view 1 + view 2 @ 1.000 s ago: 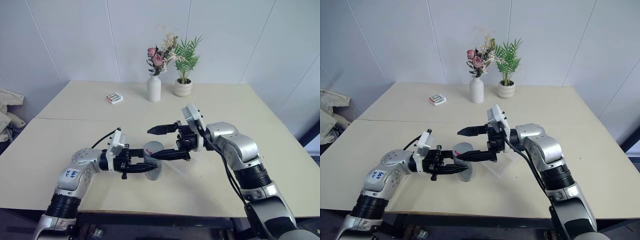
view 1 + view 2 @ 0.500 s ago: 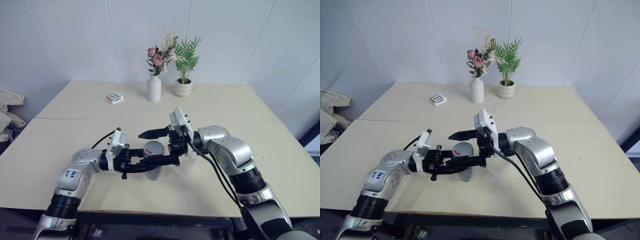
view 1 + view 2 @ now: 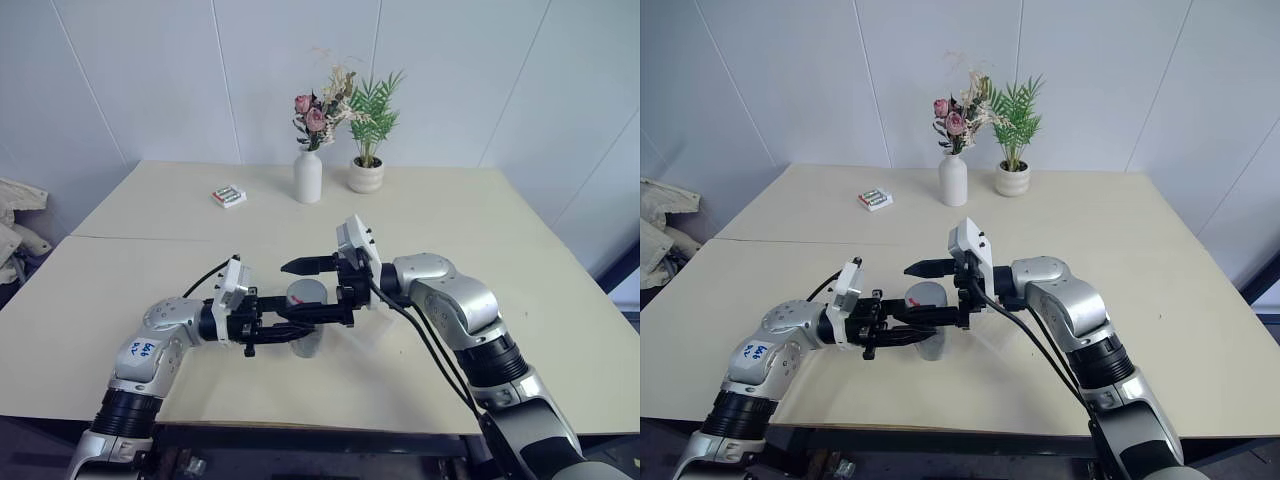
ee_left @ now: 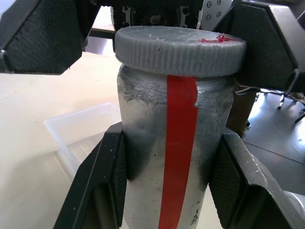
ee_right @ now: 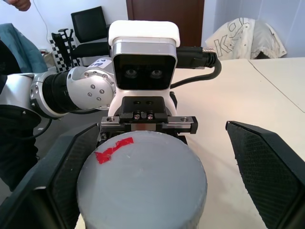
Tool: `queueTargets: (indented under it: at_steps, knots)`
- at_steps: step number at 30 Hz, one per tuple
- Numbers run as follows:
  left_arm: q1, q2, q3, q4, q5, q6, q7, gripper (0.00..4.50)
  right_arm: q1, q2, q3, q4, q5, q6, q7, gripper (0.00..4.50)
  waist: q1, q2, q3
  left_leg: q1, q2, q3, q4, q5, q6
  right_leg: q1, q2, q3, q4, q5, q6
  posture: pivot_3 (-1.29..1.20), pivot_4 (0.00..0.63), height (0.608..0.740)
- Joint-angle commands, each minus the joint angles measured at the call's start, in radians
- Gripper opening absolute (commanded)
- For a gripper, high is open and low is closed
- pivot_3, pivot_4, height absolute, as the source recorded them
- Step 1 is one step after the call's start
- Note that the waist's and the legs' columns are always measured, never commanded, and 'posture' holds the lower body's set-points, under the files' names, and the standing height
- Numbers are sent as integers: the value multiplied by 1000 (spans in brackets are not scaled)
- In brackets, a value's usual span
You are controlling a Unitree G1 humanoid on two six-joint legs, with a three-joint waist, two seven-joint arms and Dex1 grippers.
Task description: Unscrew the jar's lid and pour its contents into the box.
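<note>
While no print reads on it, the jar [image 4: 176,157] bears a red stripe, its lid [image 4: 180,47] a red mark. Left gripper [image 3: 290,333] clamps the jar above the worktop [image 3: 150,230]. Right gripper [image 3: 305,292] gapes wide astride the lid. Box [image 4: 78,131] lies to the jar's right.

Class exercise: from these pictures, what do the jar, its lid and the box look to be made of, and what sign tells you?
Jar: probably plastic or metal coated matt silver-grey; scuffed, patchy surface, red tape stripe.
Lid: likely moulded grey plastic; fine ribbing around its edge, matt top.
Box: translucent whitish plastic; table colour shows through its thin walls.
</note>
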Motion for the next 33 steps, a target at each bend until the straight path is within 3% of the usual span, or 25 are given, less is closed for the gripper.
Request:
queueTargets:
  at_steps: [1,25,33]
  knots:
    - [8,0,15,-33,-17,-30,-14,1914,2,-25,-83,-11,19,-3,-35,4466,1,0,0,0,0,0,0,0,0,0,0,0,0,0,0,0,150,740]
    - [6,-15,25,-24,-16,-53,-11,1914,109,-204,-219,40,47,-39,-9,4466,-1,0,0,-1,0,1,1,0,0,0,0,1,0,0,0,0,150,740]
    - [5,-11,26,-17,-13,-56,-11,1914,126,-181,-252,-97,169,47,-20,4466,0,0,0,-1,0,0,2,0,0,0,0,1,0,0,0,0,150,740]
